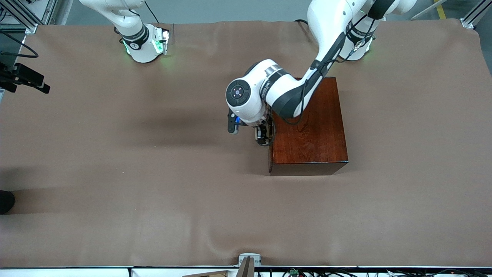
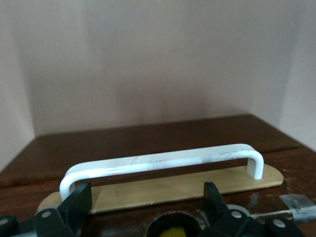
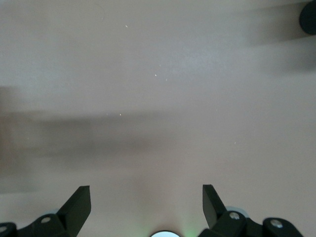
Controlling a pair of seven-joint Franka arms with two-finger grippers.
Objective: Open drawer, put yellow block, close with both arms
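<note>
Item: box (image 1: 311, 127), drawer shut. We hold the left pincer (image 2: 143, 200) spread before the handle (image 2: 163, 163), ready to pull. Right pincer (image 3: 146, 202) waits, spread, over bare surface (image 3: 158, 98).

Both arms are glossy white with black joint bands: the left arm (image 1: 326, 50) carries a black cable along its side. A round dark cap with a blue dot marks its wrist, and green light glows at the right arm's base (image 1: 144, 44) in the upper left of the frame.
</note>
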